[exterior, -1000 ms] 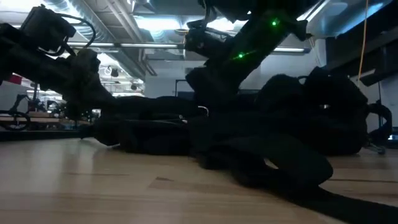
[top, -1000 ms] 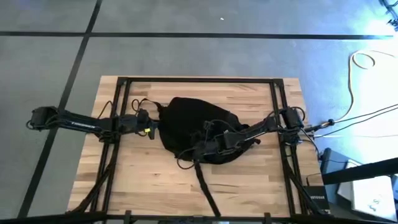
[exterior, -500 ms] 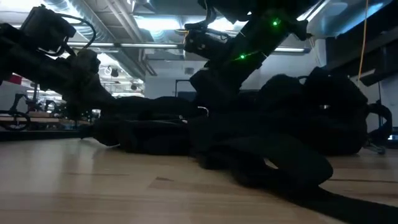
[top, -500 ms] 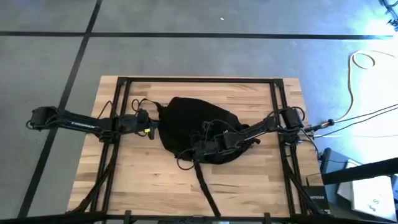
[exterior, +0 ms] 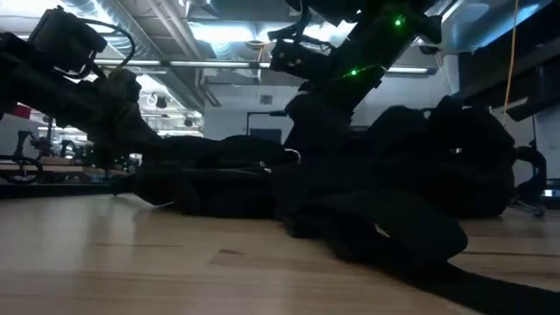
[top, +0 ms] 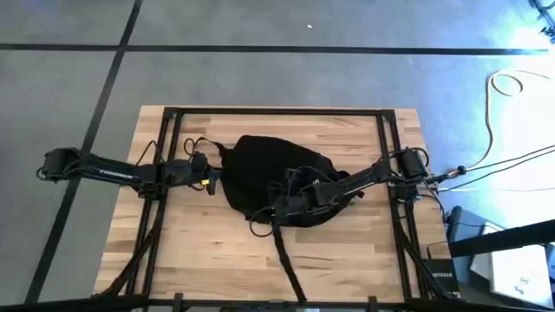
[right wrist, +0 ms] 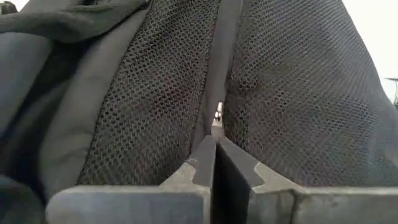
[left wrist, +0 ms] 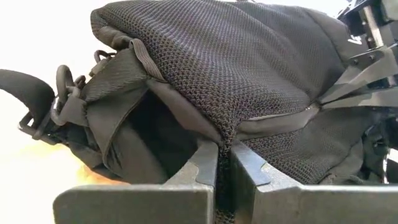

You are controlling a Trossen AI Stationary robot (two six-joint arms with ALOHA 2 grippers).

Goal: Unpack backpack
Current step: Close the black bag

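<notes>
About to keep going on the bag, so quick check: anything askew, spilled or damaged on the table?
Nothing spilled or torn. The backpack lies slumped mid-table, one strap trailing off the near edge. The left gripper pinches its mesh edge; the right gripper is closed at a zipper seam.

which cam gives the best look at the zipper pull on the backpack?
Right wrist view: the small metal zipper pull sits on the black mesh backpack seam, just past the right gripper. High view shows only the whole bag; low view is too dark; left wrist view shows no pull.
</notes>
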